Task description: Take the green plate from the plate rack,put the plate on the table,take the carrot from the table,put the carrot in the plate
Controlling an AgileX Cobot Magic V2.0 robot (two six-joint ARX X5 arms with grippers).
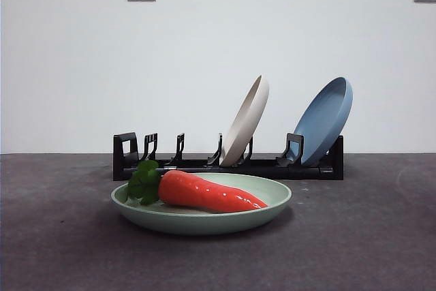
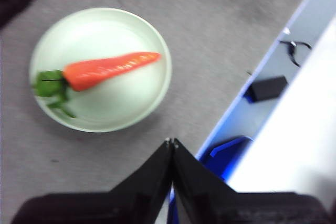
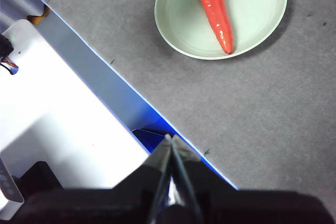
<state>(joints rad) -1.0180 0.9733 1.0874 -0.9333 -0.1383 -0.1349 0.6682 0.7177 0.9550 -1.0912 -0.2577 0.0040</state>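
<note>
Now the carrot [image 1: 208, 193] is seen lying in the green plate [image 1: 272, 200], which is set flat on the table [image 1: 354, 236] just in front of the plate rack [image 1: 129, 155].

From the front, the leafy end is pointed toward 9 o'clock and the tip toward 3 o'clock. 2 other plates are held tilted in the rack: a cream plate [image 1: 246, 119] at about 12 o'clock from the green plate and a blue plate [image 1: 325, 119] at about 2 o'clock. The left gripper [image 2: 171, 142] and the right gripper [image 3: 171, 139] are each shown with jaws pressed together on nothing, both raised well apart from the plate, near the table's edge.
</note>
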